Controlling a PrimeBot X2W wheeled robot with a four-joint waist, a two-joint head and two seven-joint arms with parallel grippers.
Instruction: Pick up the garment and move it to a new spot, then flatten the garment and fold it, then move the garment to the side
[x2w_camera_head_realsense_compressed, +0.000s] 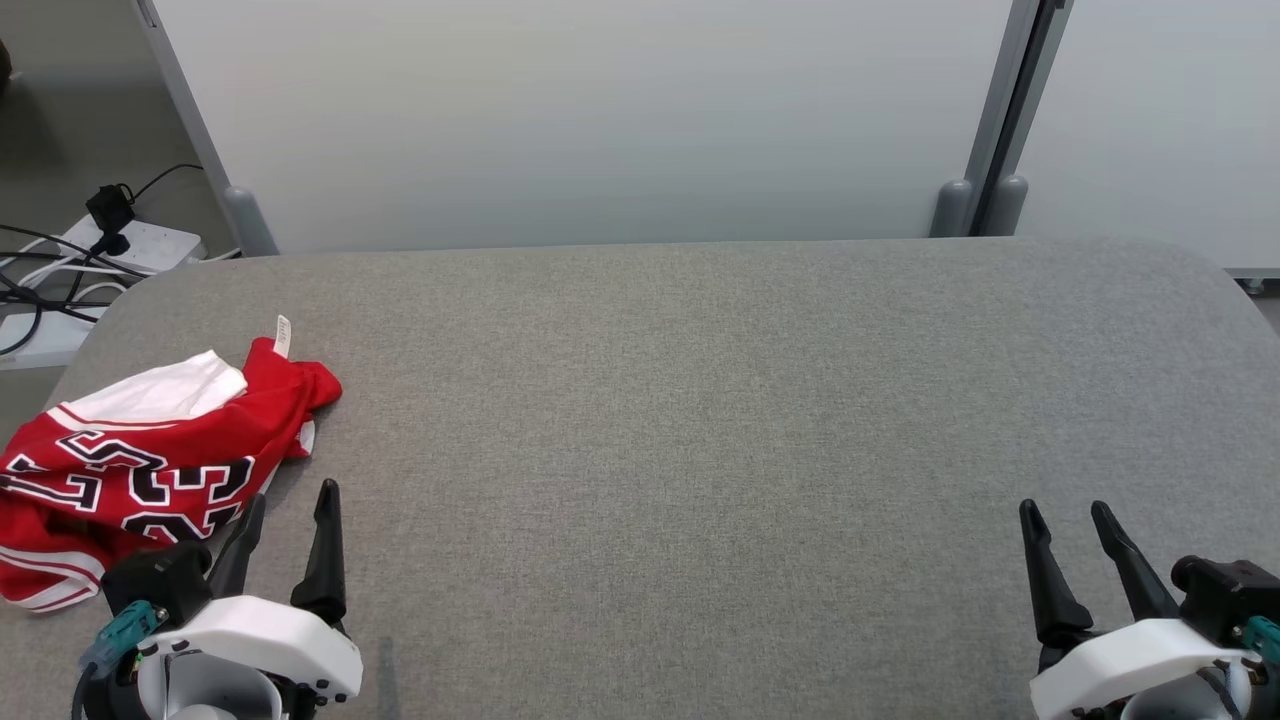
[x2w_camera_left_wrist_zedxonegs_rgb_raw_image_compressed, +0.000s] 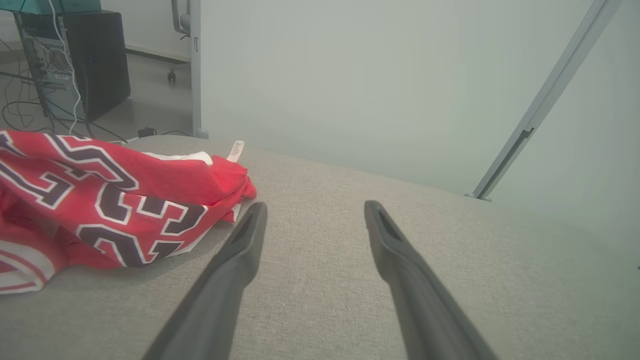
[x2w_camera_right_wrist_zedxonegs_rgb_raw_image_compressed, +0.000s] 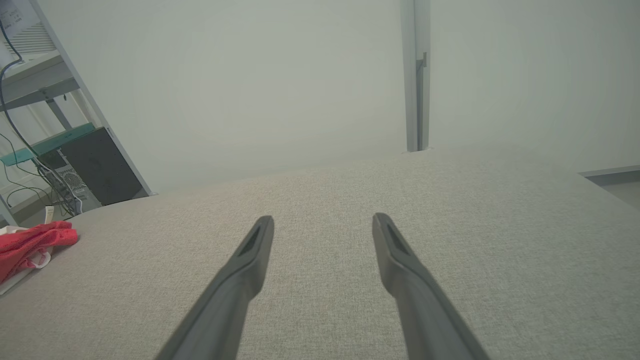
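Grey table (x2w_camera_head_realsense_compressed: 700, 400); red garment (x2w_camera_head_realsense_compressed: 150, 470) crumpled, cut off left edge; both jaws apart.

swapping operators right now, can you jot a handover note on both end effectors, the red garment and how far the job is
Left end effector: open, empty, close beside the garment, on its right.
Right end effector: open, empty, over bare table at the near right.
Garment: crumpled red jersey at the table's near left edge.
Done: nothing yet.
To do: pick up, move, flatten, fold, set aside.
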